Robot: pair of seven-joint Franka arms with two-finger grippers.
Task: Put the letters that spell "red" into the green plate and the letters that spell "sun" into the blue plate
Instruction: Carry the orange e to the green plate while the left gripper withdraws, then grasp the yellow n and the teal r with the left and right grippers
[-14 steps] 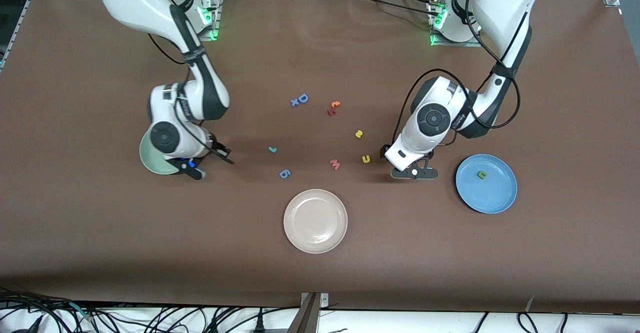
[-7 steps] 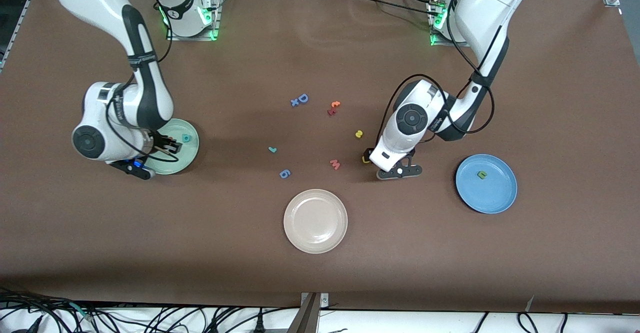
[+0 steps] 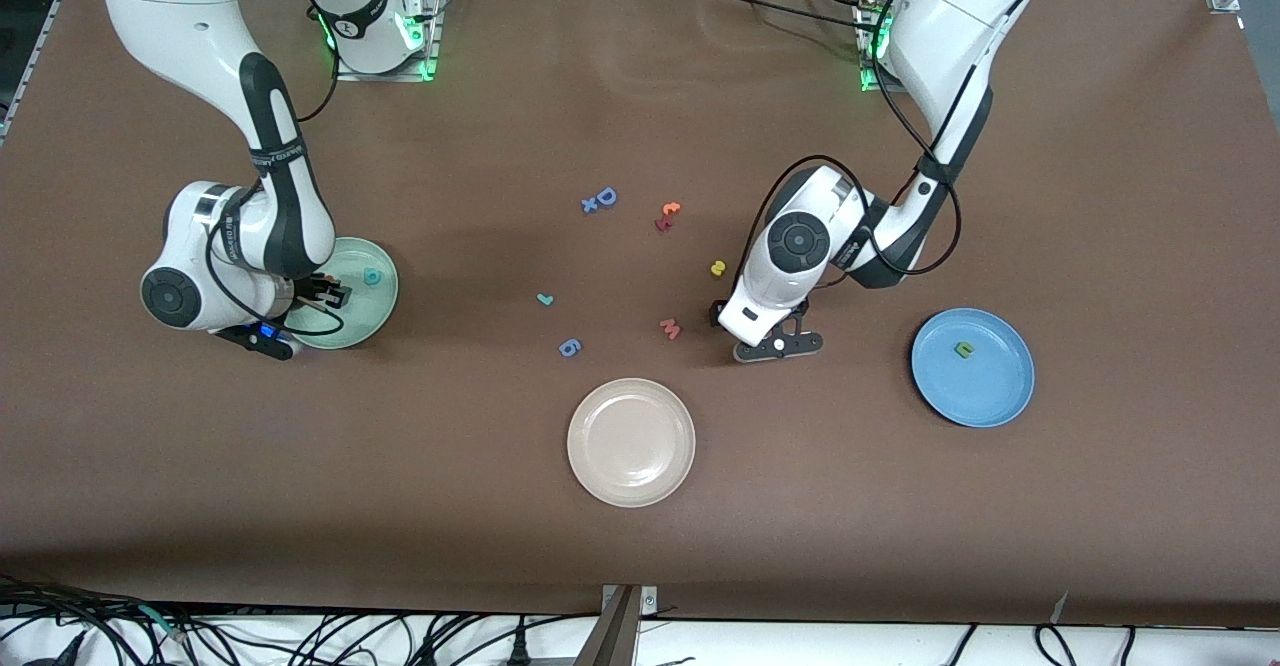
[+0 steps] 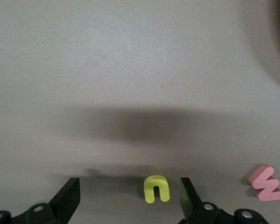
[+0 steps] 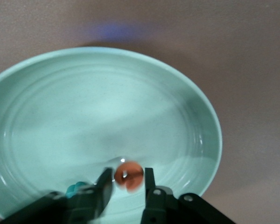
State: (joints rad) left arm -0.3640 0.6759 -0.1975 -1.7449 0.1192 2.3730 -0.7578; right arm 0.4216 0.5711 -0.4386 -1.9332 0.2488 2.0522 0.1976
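Your left gripper [image 4: 129, 198] hung low over the table with its fingers spread wide, the yellow u/n letter [image 4: 156, 188] on the table between them, untouched — the pink letter [image 4: 267, 183] just beside. Your right gripper [image 5: 126, 184] sat over the green plate [image 3: 352, 321], fingers only narrowly parted around the orange "e" [image 5: 128, 175]; you couldn't tell if it was still pinched. The teal letter lay in that plate, the dark green letter [image 3: 963, 349] in the blue plate [image 3: 990, 401].
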